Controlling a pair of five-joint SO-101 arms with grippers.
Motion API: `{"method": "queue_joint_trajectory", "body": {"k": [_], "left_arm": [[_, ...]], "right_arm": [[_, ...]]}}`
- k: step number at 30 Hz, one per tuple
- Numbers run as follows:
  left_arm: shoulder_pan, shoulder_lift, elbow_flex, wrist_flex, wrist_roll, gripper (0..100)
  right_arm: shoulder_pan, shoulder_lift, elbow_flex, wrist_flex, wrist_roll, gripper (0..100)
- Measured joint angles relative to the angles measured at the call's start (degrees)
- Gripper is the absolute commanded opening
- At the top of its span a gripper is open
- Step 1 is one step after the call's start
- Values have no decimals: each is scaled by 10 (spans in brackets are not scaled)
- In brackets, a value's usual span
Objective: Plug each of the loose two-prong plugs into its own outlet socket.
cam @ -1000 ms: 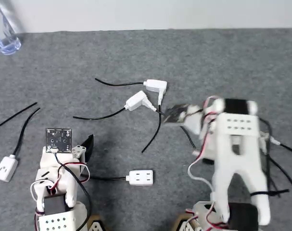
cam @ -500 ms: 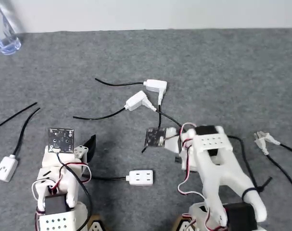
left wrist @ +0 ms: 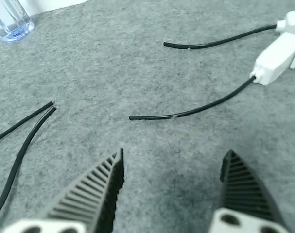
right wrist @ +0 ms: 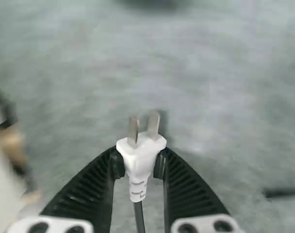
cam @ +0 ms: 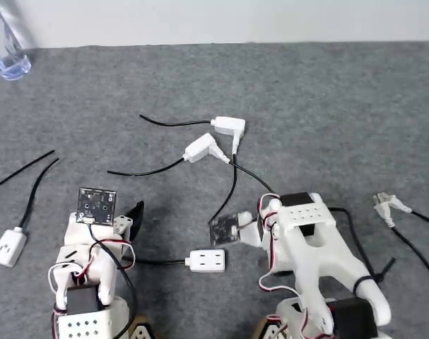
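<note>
My right gripper (right wrist: 139, 156) is shut on a white two-prong plug (right wrist: 139, 151), prongs pointing outward over the grey mat. In the high view the right arm (cam: 302, 220) sits low near the front, its wrist just right of a white outlet socket (cam: 206, 260) lying on the mat. My left gripper (left wrist: 172, 170) is open with nothing between its fingers; it stands at the front left (cam: 133, 212). A second socket (cam: 8, 247) lies at the far left. Another loose plug (cam: 389, 205) lies at the right.
Two white corded pieces (cam: 228, 127) (cam: 200, 149) lie mid-table, their black cords trailing left and toward the front. A clear glass (cam: 6, 53) stands at the back left corner. Black cords (left wrist: 21, 126) cross the mat on the left.
The right arm has swung left and drawn back toward the front with the plug, ending beside the front socket. The left arm has shifted slightly right.
</note>
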Motion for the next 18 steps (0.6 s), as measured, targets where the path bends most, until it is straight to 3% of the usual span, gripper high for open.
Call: {"method": "queue_joint_trajectory", "body": {"k": [6,9,13,18], "left_arm": [[0,0,0,1,-4,298],[0,0,0,1,-4,298],[0,0,0,1,-4,298],[0,0,0,1,-4,298]], "right_arm": [[0,0,-64,110,47,31],[2,0,-67,96,39,177],[0,0,-62,35,-31,399],[-10,0,-38,6,-13,340]]}}
